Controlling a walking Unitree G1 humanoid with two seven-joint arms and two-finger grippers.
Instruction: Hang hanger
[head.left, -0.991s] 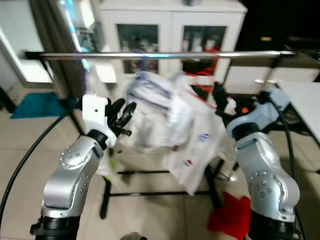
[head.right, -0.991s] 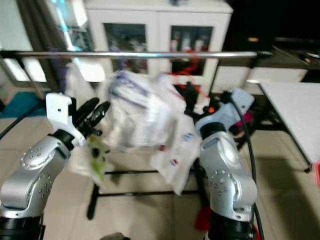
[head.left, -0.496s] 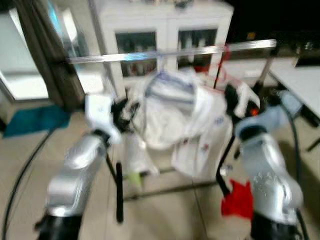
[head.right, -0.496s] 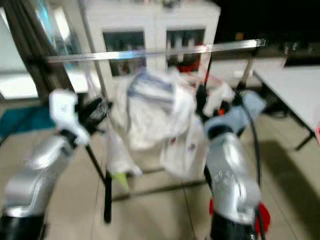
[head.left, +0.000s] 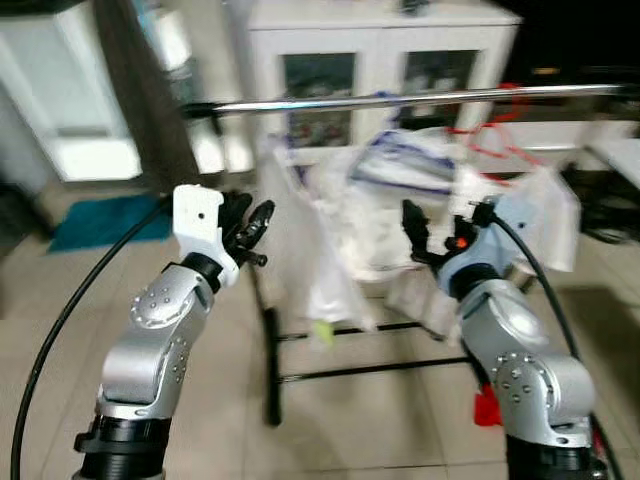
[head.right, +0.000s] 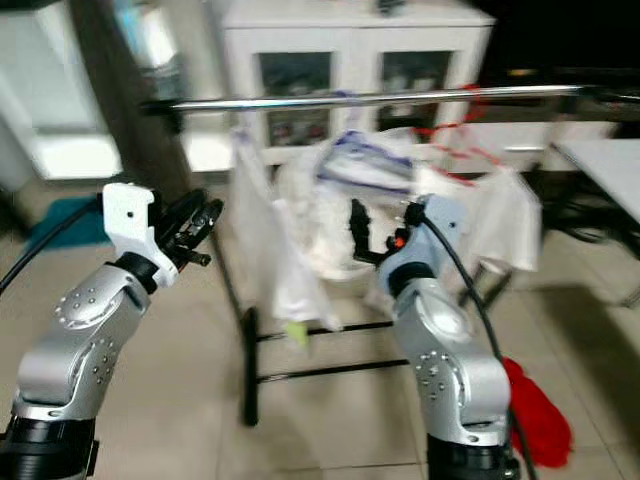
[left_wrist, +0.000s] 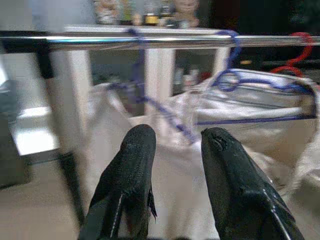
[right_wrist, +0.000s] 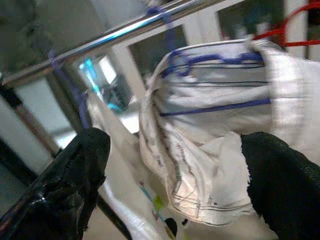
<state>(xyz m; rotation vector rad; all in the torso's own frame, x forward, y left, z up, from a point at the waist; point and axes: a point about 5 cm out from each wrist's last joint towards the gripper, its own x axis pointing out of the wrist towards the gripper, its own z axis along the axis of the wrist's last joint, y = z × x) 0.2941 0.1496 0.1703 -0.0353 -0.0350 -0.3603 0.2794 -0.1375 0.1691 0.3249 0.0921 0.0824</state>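
Note:
A silver rail (head.left: 400, 100) crosses the rack at chest height. White garments (head.left: 400, 215) hang from it on a blue hanger (left_wrist: 250, 80) and a red hanger (left_wrist: 295, 57), whose hooks sit over the rail (left_wrist: 150, 42). My left gripper (head.left: 250, 225) is raised before the rack's left end, open, with nothing between its fingers (left_wrist: 132, 165). My right gripper (head.left: 425, 238) is up in front of the white garments, open wide; the garment on the blue hanger (right_wrist: 210, 65) shows beyond its fingers (right_wrist: 75, 180), apart from them.
A white glass-door cabinet (head.left: 380, 45) stands behind the rack. A dark curtain (head.left: 140, 90) hangs at the left. The rack's black base bars (head.left: 350, 372) lie on the tiled floor. Red cloth (head.right: 535, 410) lies by the right foot. A teal mat (head.left: 95, 215) lies at the left.
The camera has swung, so the rack now sits further right in the picture. Both arms stay raised before the rack, grippers still open.

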